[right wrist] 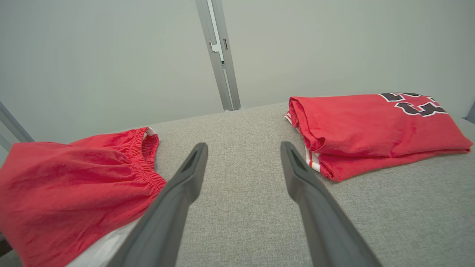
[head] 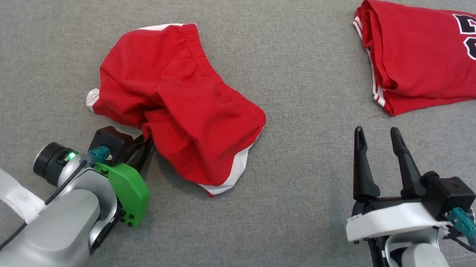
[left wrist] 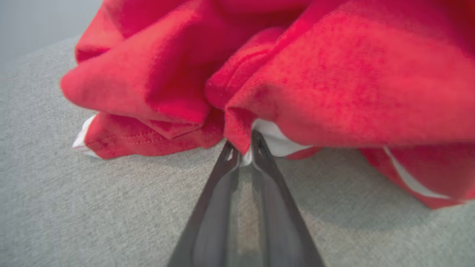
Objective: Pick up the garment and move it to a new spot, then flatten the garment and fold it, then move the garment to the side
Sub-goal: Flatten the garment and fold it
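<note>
The grey cushion (head: pixel 285 25) carried a folded jersey (head: pixel 429 59). Well left of it lay the red shorts (head: pixel 177 94), crumpled and unfolded. The left gripper (left wrist: pixel 246 148) had its jaws pinched narrow on their hem. The right gripper (head: pixel 380 138), nearer the jersey, stood wide and empty. The pick-up seemed only just starting.

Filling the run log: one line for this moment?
left gripper: shut on shorts hem | right gripper: open, empty | jersey: folded, far right

Bright, even, diffuse light. We see a soft shadow under the shorts (head: pixel 167 92) on the cushion (head: pixel 39 47). In the left wrist view, cloth and fingers (left wrist: pixel 213 207) blur; wrist-view edges stretch.
</note>
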Available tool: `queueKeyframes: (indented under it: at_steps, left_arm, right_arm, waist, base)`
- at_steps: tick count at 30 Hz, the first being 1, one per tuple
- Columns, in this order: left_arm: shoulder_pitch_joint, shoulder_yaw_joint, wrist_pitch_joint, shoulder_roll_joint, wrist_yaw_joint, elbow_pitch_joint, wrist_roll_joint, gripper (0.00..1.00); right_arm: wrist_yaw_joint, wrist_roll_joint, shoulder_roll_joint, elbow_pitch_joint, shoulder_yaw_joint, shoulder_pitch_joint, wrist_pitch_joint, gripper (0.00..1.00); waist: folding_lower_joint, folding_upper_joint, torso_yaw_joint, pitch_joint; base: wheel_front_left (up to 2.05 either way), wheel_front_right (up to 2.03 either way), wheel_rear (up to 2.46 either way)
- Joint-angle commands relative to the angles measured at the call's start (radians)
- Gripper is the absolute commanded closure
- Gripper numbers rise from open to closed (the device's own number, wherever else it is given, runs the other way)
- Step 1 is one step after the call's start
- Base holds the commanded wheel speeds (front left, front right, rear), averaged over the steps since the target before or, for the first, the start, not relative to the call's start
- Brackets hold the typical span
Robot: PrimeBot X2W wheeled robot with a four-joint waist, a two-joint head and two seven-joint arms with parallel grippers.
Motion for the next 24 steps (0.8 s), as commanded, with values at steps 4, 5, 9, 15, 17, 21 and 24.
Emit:
queueKeyframes:
  at_steps: [4, 5, 9, 15, 17, 21, 24]
  left_arm:
    - [-0.012, 0.012, -0.004, -0.010, -0.005, 0.011, -0.007, 1.00]
    - [-0.010, 0.016, -0.004, -0.009, -0.004, 0.008, -0.009, 1.00]
    - [0.027, 0.040, -0.004, -0.001, 0.013, -0.033, -0.005, 1.00]
    - [0.090, 0.067, -0.004, 0.024, 0.036, -0.130, 0.014, 1.00]
    - [0.113, 0.065, -0.004, 0.035, 0.046, -0.159, 0.021, 1.00]
    - [0.149, 0.059, 0.002, 0.057, 0.058, -0.212, 0.023, 1.00]
    - [0.176, 0.055, 0.022, 0.080, 0.074, -0.256, 0.023, 1.00]
  right_arm:
    - [-0.001, -0.005, -0.003, -0.003, -0.009, 0.003, -0.003, 0.00]
    - [-0.001, -0.006, -0.003, -0.002, -0.009, 0.006, -0.003, 0.00]
    - [-0.001, -0.005, -0.003, 0.000, -0.014, 0.019, -0.003, 0.00]
    - [-0.001, -0.007, -0.003, 0.004, -0.026, 0.035, -0.003, 0.00]
    - [-0.001, -0.009, -0.003, 0.008, -0.030, 0.044, -0.003, 0.00]
    - [-0.001, -0.014, -0.003, 0.013, -0.040, 0.052, -0.003, 0.00]
    - [-0.001, -0.016, -0.003, 0.017, -0.045, 0.054, -0.003, 0.00]
  waist:
    - [0.0000, 0.0000, 0.019, -0.009]
    - [0.0000, 0.0000, 0.025, -0.012]
    - [0.0000, 0.0000, 0.053, -0.029]
    - [0.0000, 0.0000, 0.116, -0.058]
    - [0.0000, 0.0000, 0.141, -0.067]
    - [0.0000, 0.0000, 0.190, -0.083]
    - [0.0000, 0.0000, 0.221, -0.094]
  base:
    - [0.00, 0.00, 0.00]
    - [0.00, 0.00, 0.00]
    - [0.00, 0.00, 0.00]
    - [0.00, 0.00, 0.00]
    - [0.00, 0.00, 0.00]
    - [0.00, 0.00, 0.00]
    - [0.00, 0.00, 0.00]
